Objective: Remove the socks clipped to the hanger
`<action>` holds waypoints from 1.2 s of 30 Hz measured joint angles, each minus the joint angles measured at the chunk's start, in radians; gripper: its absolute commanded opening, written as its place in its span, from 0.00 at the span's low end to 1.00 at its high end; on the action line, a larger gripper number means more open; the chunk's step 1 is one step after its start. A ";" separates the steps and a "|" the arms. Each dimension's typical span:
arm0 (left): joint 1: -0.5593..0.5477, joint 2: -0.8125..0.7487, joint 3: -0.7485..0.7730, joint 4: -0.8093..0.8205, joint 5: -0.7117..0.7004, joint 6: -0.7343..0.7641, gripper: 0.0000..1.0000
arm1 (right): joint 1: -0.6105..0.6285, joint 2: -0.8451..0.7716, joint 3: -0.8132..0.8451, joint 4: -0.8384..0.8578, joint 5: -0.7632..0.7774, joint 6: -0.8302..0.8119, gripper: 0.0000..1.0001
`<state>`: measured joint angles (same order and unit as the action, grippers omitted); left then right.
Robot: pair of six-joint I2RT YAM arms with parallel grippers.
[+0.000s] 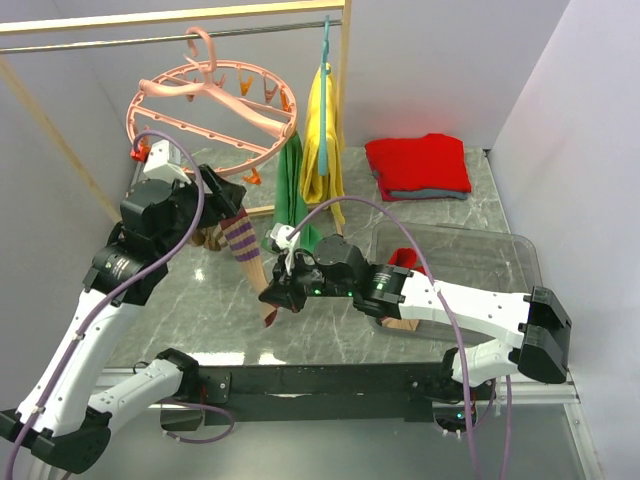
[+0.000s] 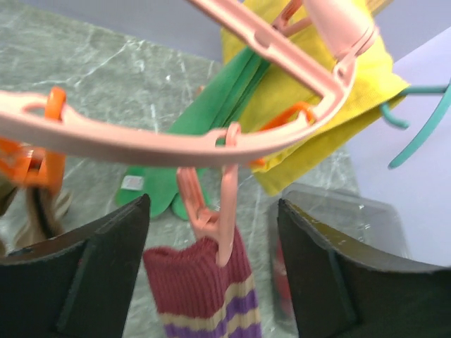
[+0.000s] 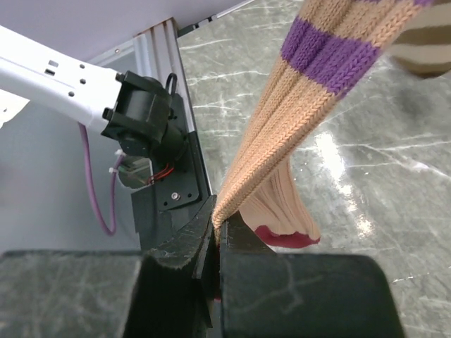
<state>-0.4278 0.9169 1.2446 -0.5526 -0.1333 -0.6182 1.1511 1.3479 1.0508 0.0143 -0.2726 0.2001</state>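
Left wrist view: left hand (image 2: 211, 239) wide, room either side of one hanger (image 2: 141, 144) clip (image 2: 209, 211); one striped sock (image 2: 201, 292) hangs at 6 o'clock, right hand (image 3: 218, 236) pinching it.

Yellow cloth (image 1: 322, 130) hangs; red garment (image 1: 418, 163) lies folded.

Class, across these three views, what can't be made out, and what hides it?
- Top view: the left arm hides the pink clip on the striped sock.
- Left wrist view: a brownish sock at the left edge is blurred and cut off.
- Right wrist view: the top edge cuts off the striped sock's cuff.
- Top view: the right arm covers part of the clear bin's contents.
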 measured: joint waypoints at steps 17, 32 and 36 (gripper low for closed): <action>0.042 0.008 -0.040 0.123 0.050 -0.079 0.53 | -0.018 -0.027 -0.030 0.045 -0.061 0.034 0.00; 0.068 -0.002 -0.047 0.146 0.035 -0.073 0.10 | -0.018 -0.080 -0.079 0.027 -0.048 0.078 0.00; 0.069 -0.001 -0.056 0.153 0.042 -0.074 0.11 | -0.018 -0.101 -0.143 -0.011 0.057 0.103 0.00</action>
<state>-0.3584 0.9161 1.1885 -0.3992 -0.0917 -0.6918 1.1336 1.2472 0.9081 0.0036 -0.2157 0.3031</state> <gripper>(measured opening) 0.300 0.024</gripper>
